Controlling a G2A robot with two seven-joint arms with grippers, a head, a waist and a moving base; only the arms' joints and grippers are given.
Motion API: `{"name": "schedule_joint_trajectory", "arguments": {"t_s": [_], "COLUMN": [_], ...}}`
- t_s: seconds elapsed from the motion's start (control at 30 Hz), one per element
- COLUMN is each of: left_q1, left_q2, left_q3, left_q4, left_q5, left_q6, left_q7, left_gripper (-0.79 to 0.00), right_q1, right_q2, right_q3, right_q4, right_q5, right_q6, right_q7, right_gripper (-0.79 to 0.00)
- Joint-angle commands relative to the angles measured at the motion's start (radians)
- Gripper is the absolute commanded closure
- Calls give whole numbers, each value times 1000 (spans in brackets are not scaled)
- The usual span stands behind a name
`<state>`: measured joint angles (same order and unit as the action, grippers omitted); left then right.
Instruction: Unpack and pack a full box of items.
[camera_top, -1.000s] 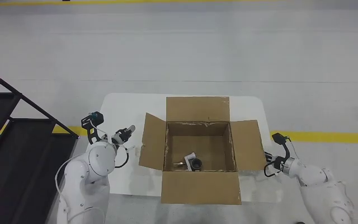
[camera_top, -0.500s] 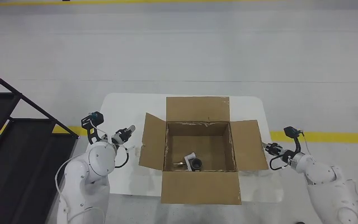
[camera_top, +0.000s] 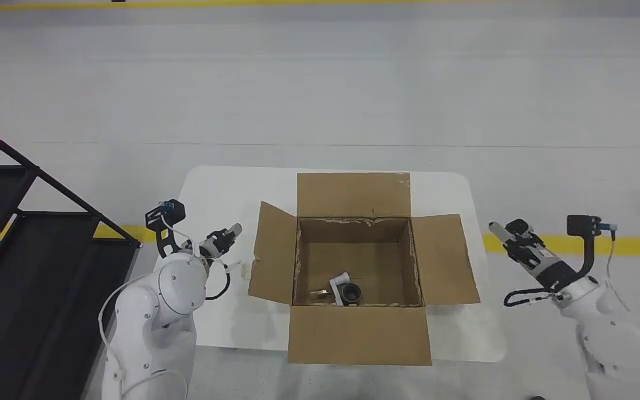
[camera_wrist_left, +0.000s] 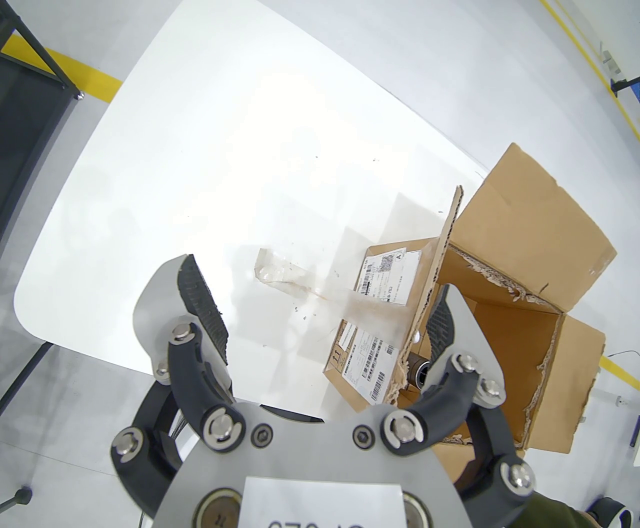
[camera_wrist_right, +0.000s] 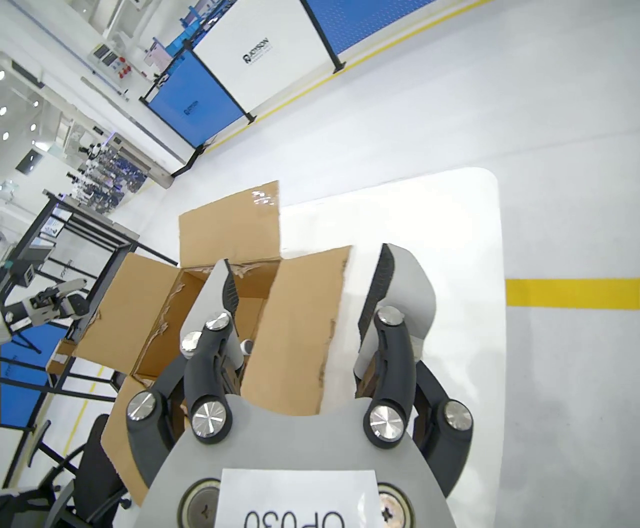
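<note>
**Cardboard box** (camera_top: 360, 336), one. Brown corrugated, open-topped, at centre frame in the top view on a white table (camera_top: 228, 190). It has four flaps, all folded outward: near, left, right and far. The rims are torn and ragged where the flaps meet the walls. The outer left wall carries two white printed labels (camera_wrist_left: 383, 278), and a clear tape strip (camera_wrist_left: 280, 274) trails from that side onto the table.

**Contents**, two made out. Both lie on the box floor against the near wall, left of centre. One is a dark cylindrical item (camera_top: 353, 292). The other is a white item (camera_top: 339, 278) touching it on the far side. A smaller object to their left is too small to identify. The remaining floor is bare cardboard.

**Left gripper** (camera_top: 224, 237) (camera_wrist_left: 320, 285), one. It is at left-centre of the top view, near the left flap and apart from it. Its jaws are spread wide, holding and touching nothing.

**Right gripper** (camera_top: 517, 232) (camera_wrist_right: 303, 262), one. It is at right-centre of the top view, beyond the right flap and clear of it. Its jaws are parted wide with nothing between the pads.

**Yellow floor lines** (camera_top: 555, 243), to the right and left of the table and along the far edge of the top view.
</note>
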<state>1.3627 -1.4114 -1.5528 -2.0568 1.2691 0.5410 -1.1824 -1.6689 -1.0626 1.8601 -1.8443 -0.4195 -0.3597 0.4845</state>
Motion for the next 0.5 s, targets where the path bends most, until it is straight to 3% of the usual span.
{"name": "schedule_joint_trajectory", "arguments": {"t_s": [0.0, 0.17, 0.27, 0.47], "left_q1": [0, 0, 0, 0], "left_q2": [0, 0, 0, 0], "left_q3": [0, 0, 0, 0], "left_q4": [0, 0, 0, 0], "left_q5": [0, 0, 0, 0], "left_q6": [0, 0, 0, 0], "left_q7": [0, 0, 0, 0], "left_gripper": [-785, -785, -785, -785], "right_q1": [-19, 21, 71, 215], "right_q2": [-1, -6, -18, -57], "right_q3": [-34, -203, -338, -614], "right_q4": [-81, -148, -137, 25], "right_q5": [-61, -248, -414, -592], "right_q6": [-1, 30, 139, 320], "right_q7": [-4, 18, -43, -120], "right_gripper": [0, 0, 0, 0]}}
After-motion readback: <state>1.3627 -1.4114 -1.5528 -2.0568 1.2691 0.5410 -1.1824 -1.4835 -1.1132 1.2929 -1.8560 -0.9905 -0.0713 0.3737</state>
